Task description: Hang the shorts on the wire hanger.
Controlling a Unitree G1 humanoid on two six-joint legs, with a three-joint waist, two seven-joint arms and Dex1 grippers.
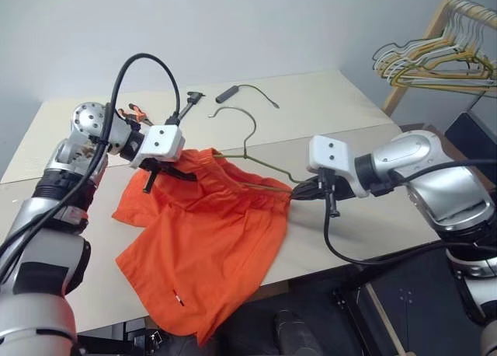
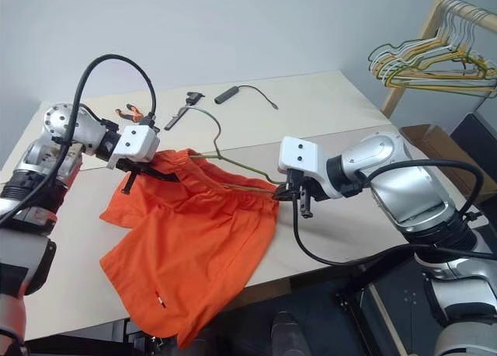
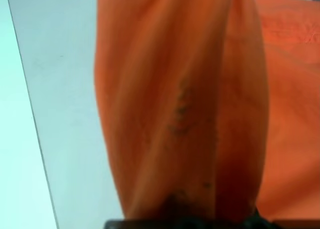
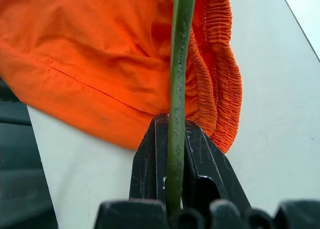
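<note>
The right gripper is clamped on the wire hanger: in the right wrist view its two black fingers press against both sides of the thin wire, which runs straight up between them. The grip point sits at the hanger's lower corner, just beside the gathered waistband of the shorts.

The left gripper is closed on the shorts at the far left end of the waistband; the left wrist view shows a bunched fold of orange cloth rising from between its fingers.

The shorts lie spread on the table, waistband raised between the two grippers, with one leg draped over the near edge. The hanger's hook points away from the robot, above the shorts; its arms run down towards the waistband (whether the wire passes inside the cloth cannot be told).

A small white tag with red marks is stitched near the hem; it cannot be read.
</note>
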